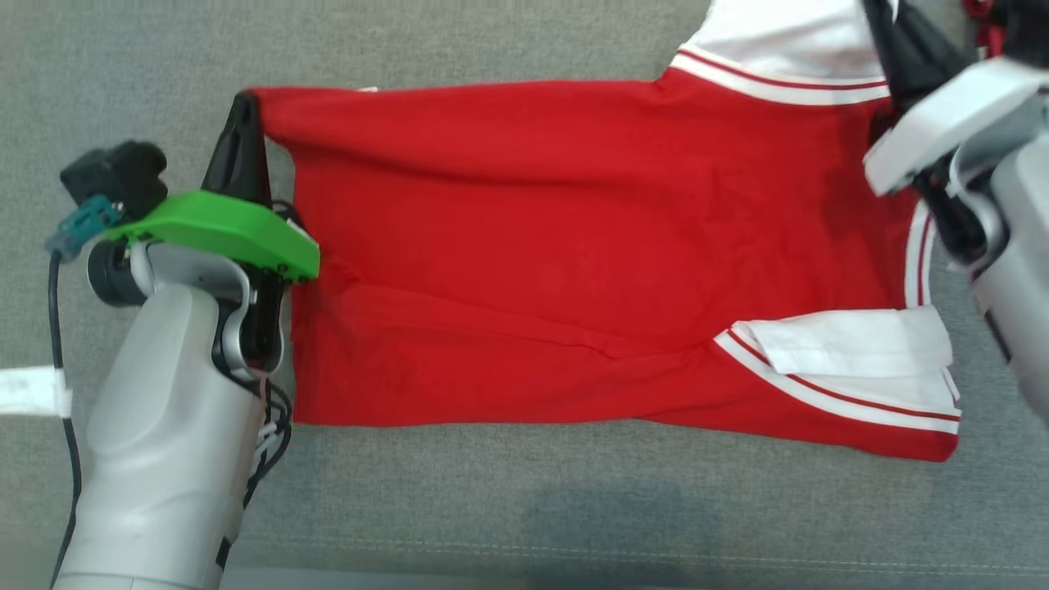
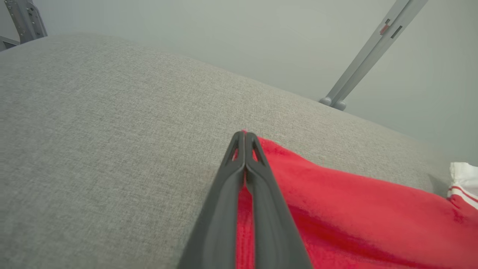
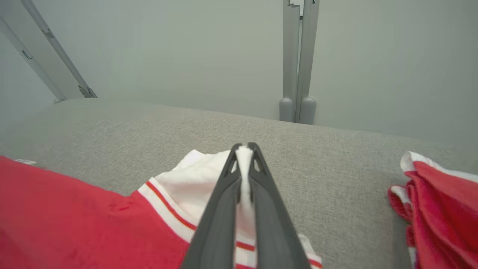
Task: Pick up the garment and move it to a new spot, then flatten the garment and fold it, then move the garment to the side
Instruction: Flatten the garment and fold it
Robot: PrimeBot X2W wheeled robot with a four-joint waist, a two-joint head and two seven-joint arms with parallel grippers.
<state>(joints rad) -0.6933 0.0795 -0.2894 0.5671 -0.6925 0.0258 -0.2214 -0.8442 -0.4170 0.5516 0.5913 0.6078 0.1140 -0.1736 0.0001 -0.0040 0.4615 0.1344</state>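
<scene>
The garment is a red shirt with white, red-striped sleeves, spread across a grey cushion. My left gripper is shut on its red hem corner at the far left; in the left wrist view the gripper pinches red cloth between its fingers. My right gripper stands at the top right, over the white sleeve. The right wrist view shows that gripper shut on a fold of the white sleeve. The other sleeve lies folded over the lower right of the shirt.
The grey upholstered surface stretches in front of and behind the shirt. A second red and white cloth is bunched at the right of the right wrist view. Grey metal struts stand behind the cushion. A white label lies at the left edge.
</scene>
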